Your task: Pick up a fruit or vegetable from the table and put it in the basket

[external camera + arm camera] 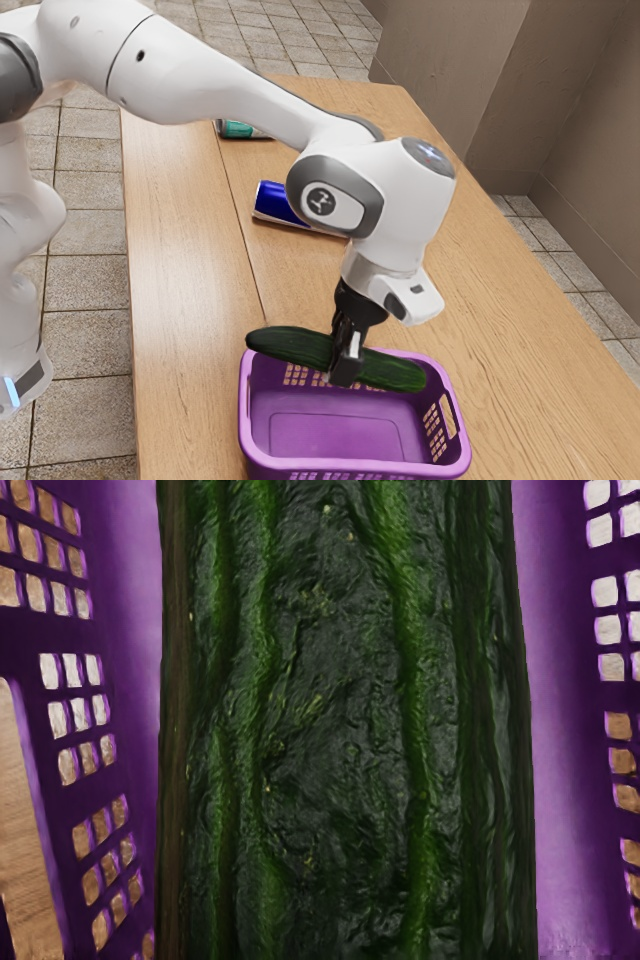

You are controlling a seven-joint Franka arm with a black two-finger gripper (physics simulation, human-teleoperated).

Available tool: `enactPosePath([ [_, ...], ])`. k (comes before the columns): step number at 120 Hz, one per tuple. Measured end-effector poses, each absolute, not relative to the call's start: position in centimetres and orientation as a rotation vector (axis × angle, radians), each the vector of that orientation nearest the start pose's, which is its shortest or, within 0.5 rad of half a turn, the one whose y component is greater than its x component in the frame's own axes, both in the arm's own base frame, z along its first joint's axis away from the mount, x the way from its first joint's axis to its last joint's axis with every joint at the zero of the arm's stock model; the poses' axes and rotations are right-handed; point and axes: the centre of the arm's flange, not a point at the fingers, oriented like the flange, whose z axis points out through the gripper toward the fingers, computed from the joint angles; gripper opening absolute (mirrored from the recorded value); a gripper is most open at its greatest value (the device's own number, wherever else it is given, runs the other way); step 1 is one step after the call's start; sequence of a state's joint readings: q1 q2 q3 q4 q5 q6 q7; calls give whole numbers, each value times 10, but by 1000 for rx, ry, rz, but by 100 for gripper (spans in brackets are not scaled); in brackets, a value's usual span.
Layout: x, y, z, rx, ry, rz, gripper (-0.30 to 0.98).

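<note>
The tabletop [180,300] is pale, warm wood with its grain running lengthwise, rounded at the far corner, and crossed along part of its length by a thin dark seam [239,210]. Around it spreads a floor [90,285] of square, speckled, greyish-beige tiles with darker lines between them. A plain brown-grey wall [590,180] rises on the exterior view's right, turning in sharp vertical corners and meeting the floor beyond the tabletop's edge.

The white arm [200,75] reaches in over the wood from the exterior view's upper left, and its black end effector [347,366] points down, clamped on the cucumber [290,344] around its middle. The cucumber is held lengthwise above the purple basket [355,466], near its far rim, one end over a rim corner. In the wrist view its dark, ridged skin lies between the basket's perforated walls, with wood visible through some of the holes.

Farther along the tabletop, a blue can [272,202] lies on its side, partly hidden by the arm. Beyond that is a green item [240,130], also partly behind the arm.
</note>
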State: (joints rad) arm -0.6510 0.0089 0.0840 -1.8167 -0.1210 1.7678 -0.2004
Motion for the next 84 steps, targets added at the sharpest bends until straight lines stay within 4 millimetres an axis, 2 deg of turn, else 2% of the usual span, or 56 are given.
enactPosePath([
  [24,444,-346,518,-3156,652,168,18],
  [37,445,-350,516,-3154,656,169,18],
  [45,453,-340,516,-3162,616,168,18],
  [53,467,-321,516,-3176,550,165,19],
  [67,492,-283,514,-3197,424,162,47],
  [76,504,-263,513,-3206,358,159,56],
  [84,510,-254,518,-3210,332,139,61],
])
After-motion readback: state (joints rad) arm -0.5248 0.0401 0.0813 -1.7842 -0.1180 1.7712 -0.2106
